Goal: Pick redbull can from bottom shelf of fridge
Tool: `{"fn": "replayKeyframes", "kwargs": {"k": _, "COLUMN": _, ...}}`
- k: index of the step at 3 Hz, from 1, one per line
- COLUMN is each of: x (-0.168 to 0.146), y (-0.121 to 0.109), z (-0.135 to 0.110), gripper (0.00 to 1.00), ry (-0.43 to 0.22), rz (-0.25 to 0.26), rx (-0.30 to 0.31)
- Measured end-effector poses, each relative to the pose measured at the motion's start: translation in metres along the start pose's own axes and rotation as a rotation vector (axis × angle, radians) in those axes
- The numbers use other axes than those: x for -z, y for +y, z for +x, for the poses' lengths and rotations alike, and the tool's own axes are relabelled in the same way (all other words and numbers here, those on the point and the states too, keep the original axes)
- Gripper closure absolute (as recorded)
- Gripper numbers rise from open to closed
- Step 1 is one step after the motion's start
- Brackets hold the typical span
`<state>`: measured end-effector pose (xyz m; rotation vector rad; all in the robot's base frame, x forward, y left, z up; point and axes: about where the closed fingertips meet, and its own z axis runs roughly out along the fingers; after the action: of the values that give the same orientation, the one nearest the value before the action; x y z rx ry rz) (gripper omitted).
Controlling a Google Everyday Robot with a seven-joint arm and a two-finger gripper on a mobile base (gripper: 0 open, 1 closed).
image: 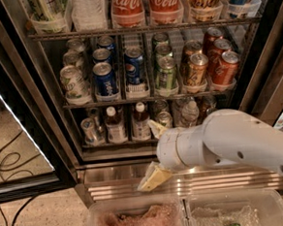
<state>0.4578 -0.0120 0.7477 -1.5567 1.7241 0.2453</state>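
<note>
The fridge point(44, 112) stands open, black-framed, with wire shelves of drinks. On the bottom shelf point(114, 144) stand two white-capped brown bottles point(115, 126) and small cans. A slim silver can with a shiny top, the redbull can point(164, 119), stands mid-shelf. My gripper point(155, 153) is open in front of the shelf, just below and left of that can. Its upper fingertip point(157, 129) lies beside the can's lower part and hides some of it. The lower fingertip point(152, 178) hangs over the steel base. The gripper holds nothing.
Another small silver can point(89, 130) stands at the shelf's left end. Pepsi cans point(103, 78), green cans point(166, 73) and orange cans point(197, 69) fill the rack above. The ribbed steel base point(117, 180) and clear bins point(139, 219) lie below. The glass door point(12, 143) is open at left.
</note>
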Motion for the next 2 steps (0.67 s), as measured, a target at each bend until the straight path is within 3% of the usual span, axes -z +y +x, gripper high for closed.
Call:
{"fn": "replayKeyframes", "kwargs": {"k": 1, "x": -0.0295, "y": 0.0088, "z": 0.0068, "gripper": 0.0, "ry": 0.016, "rz": -0.093, "rx": 0.091}}
{"fn": "replayKeyframes", "kwargs": {"k": 2, "x": -0.0327, "y": 0.0104, "z": 0.0054, "gripper": 0.0, "ry": 0.008, "rz": -0.094, "rx": 0.097}}
